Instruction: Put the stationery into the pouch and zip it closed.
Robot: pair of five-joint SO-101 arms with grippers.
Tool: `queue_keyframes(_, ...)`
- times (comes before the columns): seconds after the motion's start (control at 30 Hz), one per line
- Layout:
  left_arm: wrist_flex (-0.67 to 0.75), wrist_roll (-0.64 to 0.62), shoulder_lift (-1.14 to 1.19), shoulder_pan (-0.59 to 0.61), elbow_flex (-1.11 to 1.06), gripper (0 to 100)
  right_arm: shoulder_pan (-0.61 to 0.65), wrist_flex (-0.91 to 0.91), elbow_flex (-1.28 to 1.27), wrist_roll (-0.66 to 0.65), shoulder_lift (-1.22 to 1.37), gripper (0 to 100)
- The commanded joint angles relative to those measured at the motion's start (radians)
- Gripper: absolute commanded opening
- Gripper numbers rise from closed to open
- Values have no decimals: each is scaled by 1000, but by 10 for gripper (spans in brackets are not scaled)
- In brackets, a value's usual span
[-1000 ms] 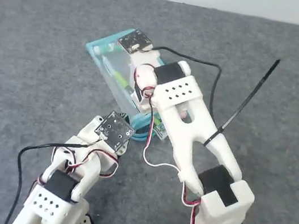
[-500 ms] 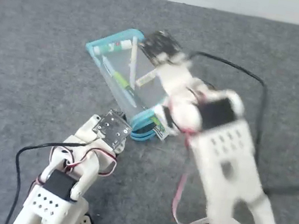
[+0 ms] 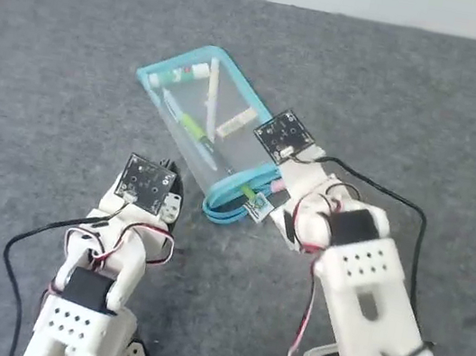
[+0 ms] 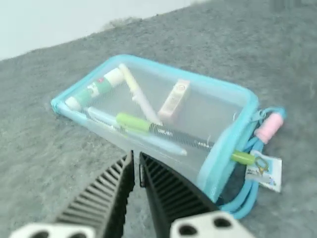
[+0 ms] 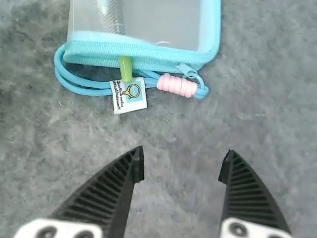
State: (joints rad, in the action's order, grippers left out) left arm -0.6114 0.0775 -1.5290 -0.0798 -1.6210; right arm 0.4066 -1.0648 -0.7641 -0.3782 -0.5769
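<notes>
**A:** From above, where does the job stand?

**B:** The pouch (image 3: 214,128) lies flat on the grey, felt-like counter (image 3: 56,65), between the left arm (image 3: 118,240) and the right arm (image 3: 359,271). The stationery (image 3: 195,116) is inside. I'd judge only the zip is left to confirm.

**A:** And the left wrist view?

**B:** The left pincer (image 4: 136,171) has ribbed black fingers all but together, holding nothing. It hangs just short of the pouch's long edge. Through the clear, faintly meshed wall I can see a glue stick (image 4: 96,89), a green-banded pen (image 4: 148,126) and a small eraser (image 4: 174,99). Turquoise fabric binds the rounded rectangle.

**A:** The right wrist view?

**B:** The right pincer (image 5: 183,166) stands wide apart over bare counter, near the zip end. The slider (image 5: 187,72) sits at the corner with its pink ribbed pull (image 5: 177,85). Beside it are a rubbery turquoise cord loop (image 5: 74,82) and a paper tag (image 5: 129,95). The zip looks run home. The next move probably calls for no more than a check tug on that small, slippery pull, or for backing away.
</notes>
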Motion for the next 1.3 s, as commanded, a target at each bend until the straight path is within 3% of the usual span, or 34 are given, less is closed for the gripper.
queue_keyframes(0.0, 60, -12, -6, 6, 7, 13, -18, 27, 71, -18, 128, 245)
queue_keyframes(0.17, 60, -12, -8, 12, 4, 13, -12, 27, 137, -5, 272, 246)
queue_keyframes(0.47, 63, -18, -14, 14, 2, 13, 24, 13, 304, 311, 383, 245)
queue_keyframes(0.8, 60, -15, -14, 14, 1, 13, 53, -140, 578, 489, 661, 245)
queue_keyframes(1.07, 61, -14, -14, 8, 1, 13, -15, -111, 641, 730, 780, 245)
queue_keyframes(1.27, 63, -14, -15, 6, 1, 13, -8, -71, 687, 781, 845, 245)
